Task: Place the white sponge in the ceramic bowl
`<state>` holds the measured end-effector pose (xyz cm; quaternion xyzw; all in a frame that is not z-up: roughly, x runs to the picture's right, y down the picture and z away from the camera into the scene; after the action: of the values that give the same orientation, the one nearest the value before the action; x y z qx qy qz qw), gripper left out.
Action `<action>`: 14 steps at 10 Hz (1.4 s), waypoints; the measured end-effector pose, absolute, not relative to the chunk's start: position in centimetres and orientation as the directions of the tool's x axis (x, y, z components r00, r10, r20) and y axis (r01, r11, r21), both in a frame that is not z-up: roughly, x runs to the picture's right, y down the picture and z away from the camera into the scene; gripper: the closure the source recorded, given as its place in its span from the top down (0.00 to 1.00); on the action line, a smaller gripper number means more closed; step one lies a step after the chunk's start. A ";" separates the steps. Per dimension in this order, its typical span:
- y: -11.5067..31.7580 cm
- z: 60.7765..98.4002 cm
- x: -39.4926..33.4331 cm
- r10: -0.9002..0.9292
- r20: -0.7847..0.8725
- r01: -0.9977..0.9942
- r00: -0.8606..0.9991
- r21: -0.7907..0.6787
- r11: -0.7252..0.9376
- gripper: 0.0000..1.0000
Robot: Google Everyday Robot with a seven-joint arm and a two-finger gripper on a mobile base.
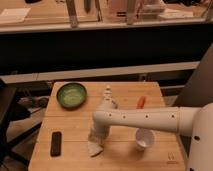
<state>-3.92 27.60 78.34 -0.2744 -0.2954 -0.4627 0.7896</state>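
Note:
The white sponge (94, 148) lies near the front of the wooden table (120, 160), left of centre, as a small off-white pad. My gripper (96, 139) points down directly over the sponge and meets its top; the white arm reaches in from the right. The ceramic bowl (71, 95), green and glossy inside, stands empty at the table's back left, well away from the gripper.
A white cup (144, 139) stands at the front right under the arm. A white bottle-like object (108, 94) stands at the back centre, an orange item (141, 102) to its right. A black bar (56, 143) lies at the front left.

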 end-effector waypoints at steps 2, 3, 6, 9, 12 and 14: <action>27.2 78.3 -3.6 -0.570 0.716 0.891 0.403 -0.165 0.423 0.01; 26.6 78.4 -3.4 -0.570 0.712 0.889 0.409 -0.170 0.425 0.01; 24.5 78.8 -3.3 -0.573 0.704 0.884 0.420 -0.173 0.435 0.01; 22.2 79.1 -4.2 -0.585 0.692 0.883 0.424 -0.171 0.437 0.01; 20.5 79.3 -4.8 -0.596 0.681 0.884 0.425 -0.172 0.434 0.01; 19.1 79.6 -5.5 -0.605 0.669 0.882 0.432 -0.175 0.437 0.01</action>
<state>-5.55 19.14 79.55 -0.2612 -0.2659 -0.4619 0.8048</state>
